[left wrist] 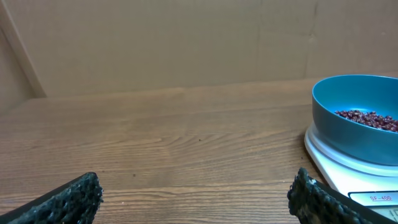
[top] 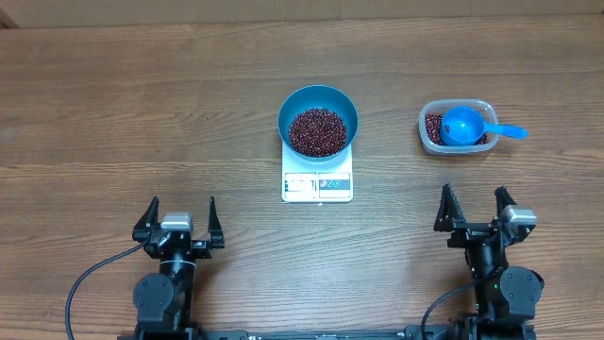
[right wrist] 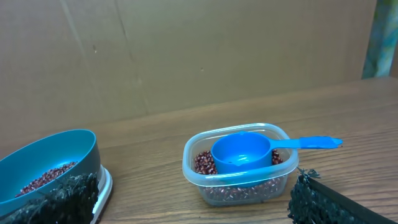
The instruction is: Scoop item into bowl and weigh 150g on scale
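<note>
A bright blue bowl [top: 318,121] holding a heap of dark red-brown beans [top: 317,131] stands on the white scale [top: 317,185] at the table's middle. The bowl [left wrist: 357,118] and scale [left wrist: 348,167] also show at the right of the left wrist view, and the bowl [right wrist: 46,168] at the left of the right wrist view. More beans [right wrist: 249,186] lie in a clear tub [right wrist: 238,163] with a blue scoop [right wrist: 249,151] resting in it. My left gripper [top: 179,219] stands open near the front left, empty. My right gripper [top: 477,211] is open too, short of the tub [top: 457,127].
Brown cardboard walls close off the far side of the wooden table [top: 142,113]. The scoop's handle [top: 510,131] sticks out over the tub's right rim.
</note>
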Motion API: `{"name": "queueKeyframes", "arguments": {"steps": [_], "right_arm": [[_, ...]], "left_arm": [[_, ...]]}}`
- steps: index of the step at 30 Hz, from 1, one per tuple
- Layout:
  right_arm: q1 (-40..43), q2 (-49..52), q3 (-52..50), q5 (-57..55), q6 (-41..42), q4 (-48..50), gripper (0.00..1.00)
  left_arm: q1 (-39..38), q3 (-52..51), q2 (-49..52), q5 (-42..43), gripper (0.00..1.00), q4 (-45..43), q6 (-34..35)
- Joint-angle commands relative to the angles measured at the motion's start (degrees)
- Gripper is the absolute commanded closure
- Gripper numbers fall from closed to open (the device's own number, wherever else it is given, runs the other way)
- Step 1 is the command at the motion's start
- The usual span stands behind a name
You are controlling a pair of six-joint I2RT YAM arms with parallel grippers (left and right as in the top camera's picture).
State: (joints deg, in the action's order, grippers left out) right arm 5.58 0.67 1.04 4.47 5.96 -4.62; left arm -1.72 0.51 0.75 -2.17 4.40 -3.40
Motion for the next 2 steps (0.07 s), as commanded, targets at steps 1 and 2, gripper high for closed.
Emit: {"name": "queueKeyframes", "arguments": {"steps": [1, 2], "right_arm": [[0.11, -0.50, -0.61, 0.07, 0.17, 0.22, 0.00], [0.11, -0.50, -0.61, 0.07, 0.17, 0.22, 0.00]], "left_arm": [[0.42, -0.24, -0.50, 0.33, 0.00, -0.07, -0.87], [0.42, -0.24, -0.50, 0.33, 0.01, -0.07, -0.87]]}}
